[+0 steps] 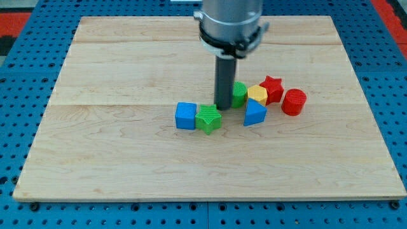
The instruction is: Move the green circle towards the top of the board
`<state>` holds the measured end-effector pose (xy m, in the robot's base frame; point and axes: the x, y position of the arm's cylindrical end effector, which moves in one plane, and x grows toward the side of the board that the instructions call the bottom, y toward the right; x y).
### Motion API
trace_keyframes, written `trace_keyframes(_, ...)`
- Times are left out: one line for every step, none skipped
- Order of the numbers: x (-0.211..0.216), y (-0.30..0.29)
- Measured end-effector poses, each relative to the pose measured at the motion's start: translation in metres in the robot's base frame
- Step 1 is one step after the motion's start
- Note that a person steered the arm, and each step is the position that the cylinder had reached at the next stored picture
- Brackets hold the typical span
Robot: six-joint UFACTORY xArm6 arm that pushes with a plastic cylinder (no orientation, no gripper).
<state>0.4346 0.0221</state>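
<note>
The green circle (pixel 240 93) sits near the board's middle, partly hidden behind my dark rod. My tip (pixel 223 107) is down on the board at the green circle's left side, touching or nearly touching it. A green star (pixel 208 119) lies just below and left of the tip, with a blue cube (pixel 186 116) against its left side. To the circle's right are a yellow block (pixel 257 95), a red star (pixel 272 87) and a red cylinder (pixel 294 102). A blue triangle-like block (pixel 254 113) lies below the yellow one.
The wooden board (pixel 127 63) lies on a blue perforated table (pixel 19 95). The arm's grey housing (pixel 230 19) hangs over the board's upper middle.
</note>
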Motion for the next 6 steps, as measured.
trace_keyframes(-0.035, -0.016)
trace_keyframes(0.001, -0.023)
trace_keyframes(0.012, 0.04)
trace_keyframes(-0.05, 0.043)
trace_keyframes(-0.104, 0.06)
trace_keyframes(-0.123, 0.061)
